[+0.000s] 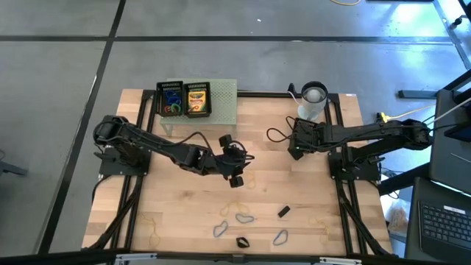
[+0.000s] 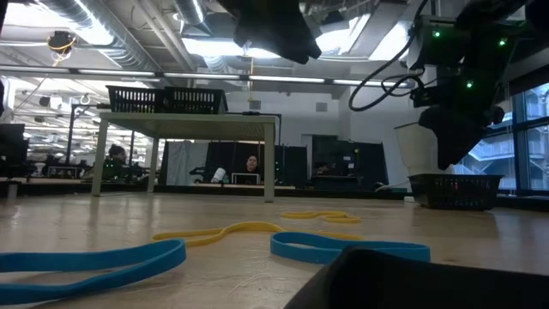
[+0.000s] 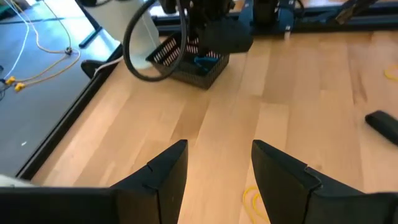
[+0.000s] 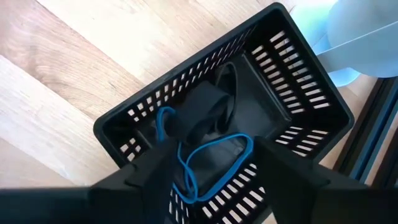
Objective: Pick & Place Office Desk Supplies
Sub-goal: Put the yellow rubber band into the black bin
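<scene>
Overhead, the pale slatted-wood worktop sits inside a black tube frame on a grey floor crossed by dark seams. At back left a pale green perforated stand carries two black slotted baskets: one with blue, red and green loops, the other with a yellow-green crayon box; its print is too small to read. The left gripper hovers over mid-worktop with its fingers spread and nothing between them. Near the front edge lie thin tan rubber bands, flat blue ones and small black clips. From table height, flat blue bands and a yellow band lie close by, with an office of desks, screens and ceiling lights behind. The right gripper hangs released above a black slotted basket holding a blue loop and a black clip, beside a white cup.
</scene>
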`<state>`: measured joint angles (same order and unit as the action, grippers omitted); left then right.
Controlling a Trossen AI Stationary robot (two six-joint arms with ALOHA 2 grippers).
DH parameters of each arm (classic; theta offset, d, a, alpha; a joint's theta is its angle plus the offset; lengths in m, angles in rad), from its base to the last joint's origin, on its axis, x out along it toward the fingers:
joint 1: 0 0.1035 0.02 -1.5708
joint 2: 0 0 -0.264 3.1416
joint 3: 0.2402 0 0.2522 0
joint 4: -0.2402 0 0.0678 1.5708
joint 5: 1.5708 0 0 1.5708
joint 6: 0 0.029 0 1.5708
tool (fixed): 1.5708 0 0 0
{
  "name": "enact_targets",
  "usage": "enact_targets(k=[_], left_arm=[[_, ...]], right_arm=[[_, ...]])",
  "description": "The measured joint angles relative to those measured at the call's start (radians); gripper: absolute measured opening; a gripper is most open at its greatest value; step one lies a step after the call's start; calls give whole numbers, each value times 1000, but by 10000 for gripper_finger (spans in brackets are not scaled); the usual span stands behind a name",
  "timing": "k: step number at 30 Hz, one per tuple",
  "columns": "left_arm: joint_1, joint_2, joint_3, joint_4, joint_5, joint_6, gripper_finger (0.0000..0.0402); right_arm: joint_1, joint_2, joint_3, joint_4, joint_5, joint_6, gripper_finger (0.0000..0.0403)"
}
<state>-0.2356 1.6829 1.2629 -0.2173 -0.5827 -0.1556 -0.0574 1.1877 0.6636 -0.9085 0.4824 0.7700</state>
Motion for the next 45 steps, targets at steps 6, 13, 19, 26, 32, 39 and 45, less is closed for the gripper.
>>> enact_targets(k=[6, 13, 19, 26, 32, 39, 45], left_arm=[[8, 22, 0, -34, 1, -42, 173], [30, 131, 0, -48, 132, -5, 173], [84, 239, 0, -45, 304, 10, 173], [102, 343, 0, -48, 421, 11, 173], [98, 361, 3, -38, 440, 11, 173], [100, 363, 3, -42, 424, -1, 172], [118, 364, 4, -82, 442, -49, 130]], right_arm=[[0, 0, 5, -9, -4, -1, 228], [0, 0, 65, -10, -4, -55, 213], [0, 0, 111, -11, -28, -78, 202], [0, 0, 121, -11, -30, -79, 200], [0, 0, 122, -10, -29, -79, 200], [0, 0, 122, -8, -29, -75, 200], [0, 0, 122, -8, -29, -75, 200]])
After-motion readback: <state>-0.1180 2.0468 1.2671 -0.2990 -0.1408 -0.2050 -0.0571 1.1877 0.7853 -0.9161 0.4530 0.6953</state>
